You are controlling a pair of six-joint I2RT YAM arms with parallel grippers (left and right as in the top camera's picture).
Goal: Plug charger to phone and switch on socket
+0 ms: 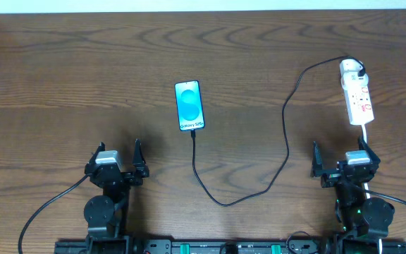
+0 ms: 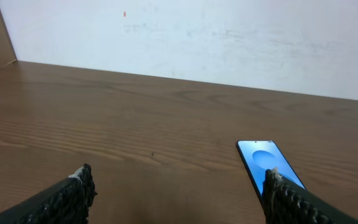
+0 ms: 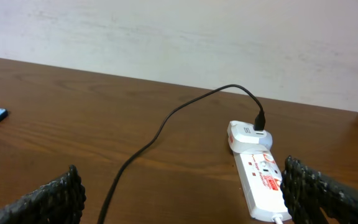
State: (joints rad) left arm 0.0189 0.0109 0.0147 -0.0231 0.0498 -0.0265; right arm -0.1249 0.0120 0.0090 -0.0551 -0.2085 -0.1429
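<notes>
The phone (image 1: 189,106) lies flat at the table's middle, blue screen up; it also shows in the left wrist view (image 2: 263,159). The black charger cable (image 1: 286,134) runs from the phone's near end, loops toward me, then up to a white adapter on the far end of the socket (image 1: 357,99). The socket and cable show in the right wrist view too (image 3: 261,180). My left gripper (image 1: 116,169) is open and empty, near and left of the phone. My right gripper (image 1: 344,169) is open and empty, just near of the socket.
The wooden table (image 1: 62,85) ends at a white wall at the far side. The socket's white cord (image 1: 366,137) runs toward my right arm.
</notes>
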